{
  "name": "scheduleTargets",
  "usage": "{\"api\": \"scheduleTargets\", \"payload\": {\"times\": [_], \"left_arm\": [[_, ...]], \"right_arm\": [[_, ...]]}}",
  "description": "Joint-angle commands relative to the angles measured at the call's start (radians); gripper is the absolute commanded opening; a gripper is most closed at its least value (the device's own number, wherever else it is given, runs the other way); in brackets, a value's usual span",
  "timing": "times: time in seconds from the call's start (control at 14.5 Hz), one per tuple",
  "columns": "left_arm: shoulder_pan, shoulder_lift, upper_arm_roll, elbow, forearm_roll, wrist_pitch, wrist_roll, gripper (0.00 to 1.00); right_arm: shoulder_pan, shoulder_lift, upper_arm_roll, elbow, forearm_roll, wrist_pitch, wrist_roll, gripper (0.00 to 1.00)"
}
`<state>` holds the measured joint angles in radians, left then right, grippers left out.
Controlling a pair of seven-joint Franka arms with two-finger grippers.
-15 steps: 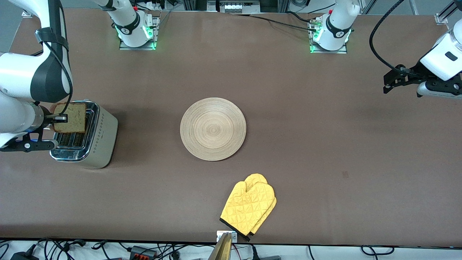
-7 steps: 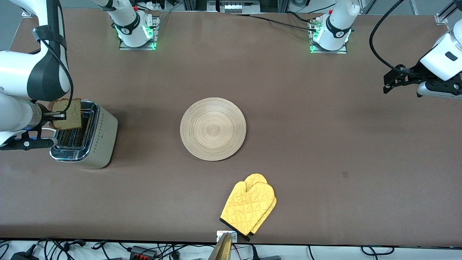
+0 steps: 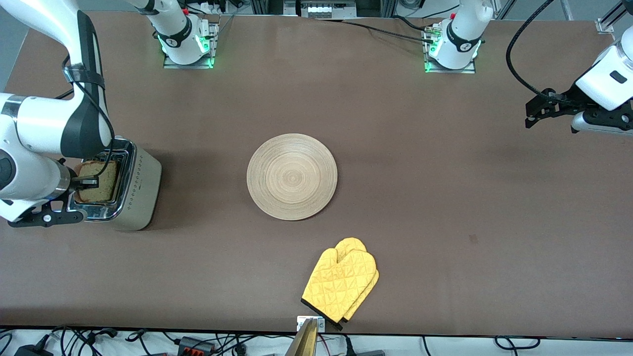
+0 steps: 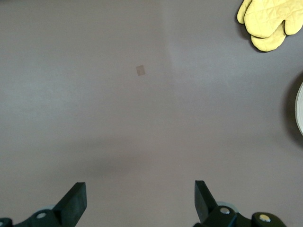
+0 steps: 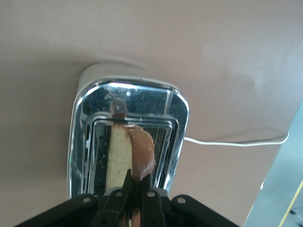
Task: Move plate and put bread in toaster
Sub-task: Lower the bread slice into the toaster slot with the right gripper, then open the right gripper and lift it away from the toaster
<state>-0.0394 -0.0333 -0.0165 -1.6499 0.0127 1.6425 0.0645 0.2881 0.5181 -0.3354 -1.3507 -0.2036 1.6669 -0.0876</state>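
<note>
While edge-up over toaster (image 3: 123, 188) slot, bread (image 3: 99, 180) pinched by right hand (image 3: 86, 182) | left hand (image 4: 139, 203) fingers apart, waiting

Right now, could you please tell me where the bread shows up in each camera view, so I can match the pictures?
Front view: the bread stands in the toaster at the right arm's end of the table, pinched by the right gripper.
Left wrist view: not in it.
Right wrist view: the bread sits edge-on, low in the picture's middle, just above the gripper.
Shared landmark: the toaster's chrome top.
</note>
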Motion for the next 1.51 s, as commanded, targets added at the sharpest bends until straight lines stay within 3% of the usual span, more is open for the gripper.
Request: {"api": "scheduleTargets", "payload": {"times": [0.0, 0.14, 0.21, 0.41, 0.48, 0.55, 0.62, 0.83, 1.1, 1.45], "left_arm": [[-0.001, 0.012, 0.001, 0.032, -0.011, -0.027, -0.005, 1.0], [-0.002, 0.012, 0.001, 0.032, -0.011, -0.027, -0.005, 1.0], [-0.001, 0.012, 0.001, 0.032, -0.011, -0.027, -0.005, 1.0], [-0.001, 0.012, 0.001, 0.032, -0.011, -0.027, -0.005, 1.0], [-0.001, 0.012, 0.001, 0.032, -0.011, -0.027, -0.005, 1.0], [-0.001, 0.012, 0.001, 0.032, -0.011, -0.027, -0.005, 1.0], [-0.001, 0.012, 0.003, 0.032, -0.011, -0.027, -0.005, 1.0], [0.004, 0.012, 0.003, 0.032, -0.011, -0.029, -0.003, 1.0], [0.006, 0.012, 0.003, 0.032, -0.011, -0.042, -0.002, 1.0], [0.009, 0.013, 0.003, 0.032, -0.011, -0.047, -0.002, 1.0]], "right_arm": [[-0.001, 0.017, 0.004, 0.015, -0.01, 0.02, 0.035, 0.0], [0.005, 0.014, 0.004, 0.015, -0.011, 0.014, 0.04, 0.0], [0.005, 0.014, 0.004, 0.015, -0.011, 0.013, 0.04, 0.25], [0.006, 0.014, 0.004, 0.016, -0.011, 0.013, 0.042, 0.26], [0.006, 0.014, 0.004, 0.016, -0.01, 0.013, 0.042, 0.42], [0.006, 0.011, 0.004, 0.016, -0.008, 0.008, 0.039, 0.64], [0.008, 0.008, 0.004, 0.016, -0.008, 0.007, 0.034, 0.65], [0.01, -0.024, 0.004, 0.016, -0.005, -0.074, 0.029, 1.0], [0.006, -0.085, 0.006, 0.019, 0.013, -0.18, 0.028, 1.0], [-0.035, -0.124, -0.007, 0.114, 0.248, -0.266, 0.028, 1.0]]}}
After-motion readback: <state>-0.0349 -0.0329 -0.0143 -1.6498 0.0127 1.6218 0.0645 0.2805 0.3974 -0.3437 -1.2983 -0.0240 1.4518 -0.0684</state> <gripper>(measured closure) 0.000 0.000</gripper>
